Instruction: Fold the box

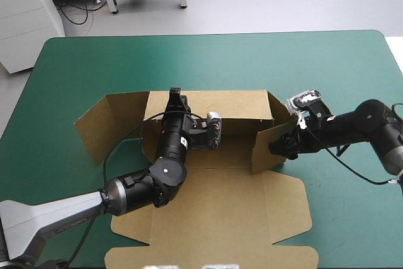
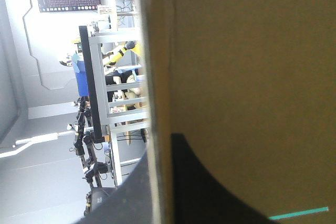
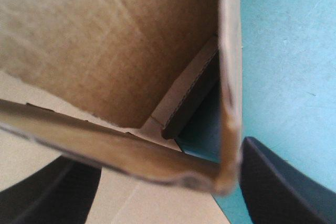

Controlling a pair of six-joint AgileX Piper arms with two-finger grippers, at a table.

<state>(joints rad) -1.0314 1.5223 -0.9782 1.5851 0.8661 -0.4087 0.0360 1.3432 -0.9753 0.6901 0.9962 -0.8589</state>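
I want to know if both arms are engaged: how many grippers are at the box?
2. The left gripper is shut on the far wall of the box. The right gripper straddles its raised right side panel, fingers apart.

Matt brown corrugated board on the box (image 1: pixel 214 200), flutes at cut edges; table cover (image 1: pixel 82 67) smooth, matt teal-green; fingers (image 3: pixel 273 187) black, matt, prob. plastic.

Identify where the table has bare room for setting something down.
Bare: the wide strip of table between the box and the far edge, plus both far corners. Crowded: the middle and near edge, filled by the box.
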